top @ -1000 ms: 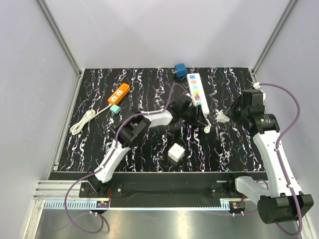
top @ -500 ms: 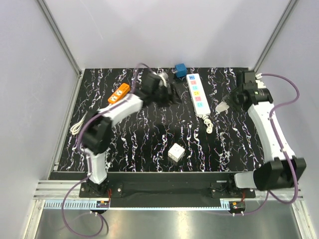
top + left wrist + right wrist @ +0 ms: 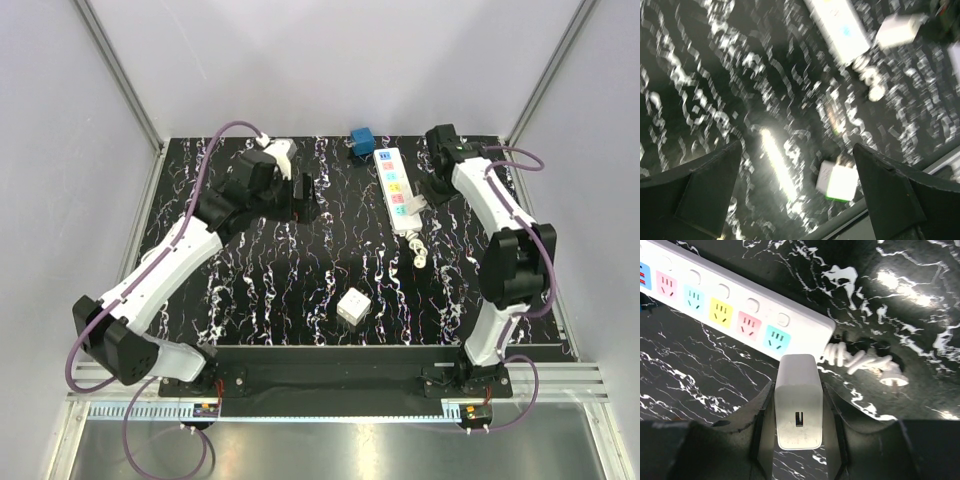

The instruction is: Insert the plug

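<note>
White plug (image 3: 414,203) sat just beside the power strip (image 3: 393,180), pinched by the right gripper (image 3: 418,199). From the left wrist, the left gripper (image 3: 797,195) was spread wide, holding nothing. From the right wrist, the plug looked hard, light and smooth; squeezing its flat sides seemed best.

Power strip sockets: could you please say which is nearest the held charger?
The teal socket at the power strip's cord end, directly before the charger; the other teal one sits farther along.
</note>
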You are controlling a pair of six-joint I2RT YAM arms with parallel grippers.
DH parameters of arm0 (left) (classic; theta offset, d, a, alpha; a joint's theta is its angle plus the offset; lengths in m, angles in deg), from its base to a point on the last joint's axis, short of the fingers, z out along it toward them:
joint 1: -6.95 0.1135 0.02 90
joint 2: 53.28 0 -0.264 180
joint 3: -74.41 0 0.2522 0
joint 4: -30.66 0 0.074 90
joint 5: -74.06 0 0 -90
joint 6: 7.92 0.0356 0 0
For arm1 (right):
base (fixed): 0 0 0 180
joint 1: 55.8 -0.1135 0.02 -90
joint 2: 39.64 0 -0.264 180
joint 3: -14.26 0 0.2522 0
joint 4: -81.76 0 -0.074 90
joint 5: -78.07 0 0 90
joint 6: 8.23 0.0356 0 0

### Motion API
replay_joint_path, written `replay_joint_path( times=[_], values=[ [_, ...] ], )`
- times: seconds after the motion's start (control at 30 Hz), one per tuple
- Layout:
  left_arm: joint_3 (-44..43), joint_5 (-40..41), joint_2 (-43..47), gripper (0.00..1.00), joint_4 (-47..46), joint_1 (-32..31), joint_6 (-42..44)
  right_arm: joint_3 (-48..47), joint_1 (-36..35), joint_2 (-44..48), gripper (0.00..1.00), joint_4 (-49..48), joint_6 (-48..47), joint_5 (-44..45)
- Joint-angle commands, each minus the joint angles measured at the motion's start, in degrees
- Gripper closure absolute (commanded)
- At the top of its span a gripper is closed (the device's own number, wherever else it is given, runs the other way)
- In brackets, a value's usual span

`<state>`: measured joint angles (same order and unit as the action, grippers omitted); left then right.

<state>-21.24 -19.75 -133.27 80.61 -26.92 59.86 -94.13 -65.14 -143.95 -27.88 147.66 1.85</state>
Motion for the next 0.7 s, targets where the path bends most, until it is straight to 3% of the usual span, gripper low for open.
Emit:
replay_joint_path(
  times=[0.0,0.17,0.5,0.67],
  values=[
    [4.54,2.4,2.46,0.01,-1.29,0.03,2.79,-5.03,-1.55,-3.95,1.0,0.44,7.75,5.29],
    [5.33,-0.75,3.78,0.01,-1.99,0.03,1.65,-9.95,-1.82,-10.19,1.0,2.72,9.69,7.13],
    [5.69,0.39,5.54,0.01,-2.26,0.03,1.83,-22.43,-2.26,-19.6,1.0,12.29,11.19,10.04],
    [5.69,0.04,5.54,0.01,-2.17,0.12,1.74,-24.28,-2.35,-21.72,1.0,14.15,11.81,10.39]
  ],
)
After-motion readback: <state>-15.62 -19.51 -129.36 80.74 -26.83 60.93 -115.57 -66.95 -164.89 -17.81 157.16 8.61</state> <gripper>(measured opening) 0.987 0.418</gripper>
